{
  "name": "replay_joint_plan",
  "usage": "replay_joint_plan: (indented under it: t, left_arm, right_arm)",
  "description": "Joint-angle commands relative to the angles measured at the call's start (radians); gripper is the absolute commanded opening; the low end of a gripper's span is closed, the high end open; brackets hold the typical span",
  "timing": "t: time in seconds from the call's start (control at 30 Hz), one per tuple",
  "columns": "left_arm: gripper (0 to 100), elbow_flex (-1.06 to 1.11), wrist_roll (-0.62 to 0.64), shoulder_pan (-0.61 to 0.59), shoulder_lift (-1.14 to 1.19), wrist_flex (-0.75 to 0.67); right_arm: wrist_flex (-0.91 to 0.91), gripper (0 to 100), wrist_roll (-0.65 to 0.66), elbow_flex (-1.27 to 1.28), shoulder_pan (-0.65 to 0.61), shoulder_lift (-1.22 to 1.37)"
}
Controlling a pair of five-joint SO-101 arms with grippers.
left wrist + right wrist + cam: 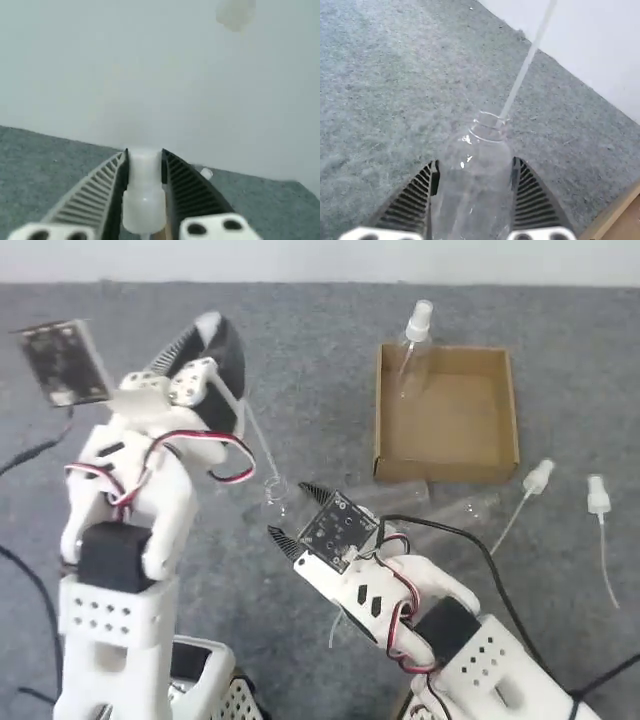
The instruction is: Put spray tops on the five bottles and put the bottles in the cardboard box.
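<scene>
My left gripper (207, 332) is raised at the back left and shut on a white spray top (144, 192). The top's thin dip tube (258, 445) slants down into the neck of a clear bottle (275, 490). My right gripper (288, 510) is shut on that bottle's body (472, 185), holding it at a tilt over the grey carpet. In the right wrist view the tube (522, 70) enters the open neck (489, 122). The cardboard box (500, 410) lies at the back right. Inside its far left corner stands one bottle with a spray top (414, 345).
Two loose spray tops (537, 477) (598, 495) lie right of the box, their tubes pointing toward the front. Clear bottles without tops (470, 508) lie along the box's near edge. Cables run across the carpet at the left and front right.
</scene>
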Motion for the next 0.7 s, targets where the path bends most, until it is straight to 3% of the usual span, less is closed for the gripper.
replay_joint_plan:
  t: [0.0, 0.27, 0.5, 0.67]
  left_arm:
    - [1, 0.016, 0.009, 0.012, -0.003, 0.018]
    - [1, 0.042, -0.034, 0.017, -0.002, 0.222]
    - [1, 0.136, -0.117, 0.023, -0.021, 0.238]
    - [1, 0.260, -0.193, 0.121, -0.169, 0.233]
  right_arm:
    - [-0.028, 0.6, -0.009, -0.006, -0.004, -0.036]
    - [-0.031, 0.6, -0.009, -0.005, -0.002, -0.036]
    - [-0.036, 0.6, -0.008, -0.005, 0.010, -0.038]
    - [-0.038, 0.6, -0.009, -0.005, 0.031, -0.038]
